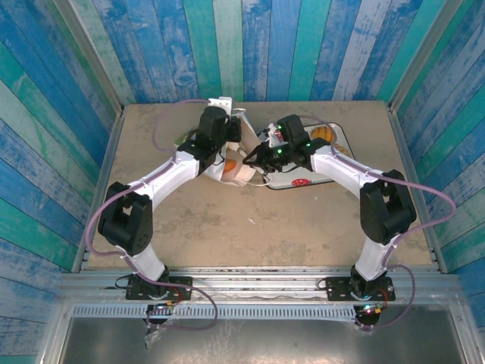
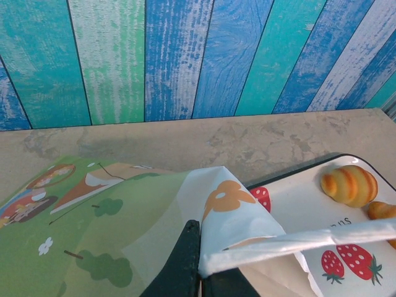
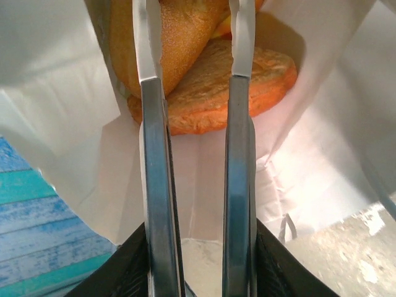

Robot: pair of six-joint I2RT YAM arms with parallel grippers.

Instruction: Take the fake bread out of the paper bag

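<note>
1. Seen from above, both wrists covered most of the paper bag [image 1: 233,173] at the far middle of the counter [image 1: 250,235]. It seemed to lie tipped, with its mouth toward the right arm, but I could not be sure.
2. Inside the bag, the frame edge cut off the upper end of the fake bread [image 3: 179,43]. The tips of the metal tongs [image 3: 151,185] ran out of sight beside it, so I could not tell whether they touched it.
3. Both arms reached forward with bent elbows, their wrists meeting over the bag.
4. The left fingers [image 2: 182,266] were pressed together, pinching the bag's white rim.
5. The right fingers [image 3: 127,272] squeezed the tongs from both sides, and the two blades pointed straight into the bag.
6. A long roll lay slanting by the blades, its upper end out of view. Under it a flat orange bun [image 3: 210,99] lay crosswise.
7. Just beside the bag, a strawberry tray [image 2: 291,198] carried a ridged roll [image 2: 349,184] lying crosswise. A second pastry [image 2: 383,210] was clipped by the edge.
</note>
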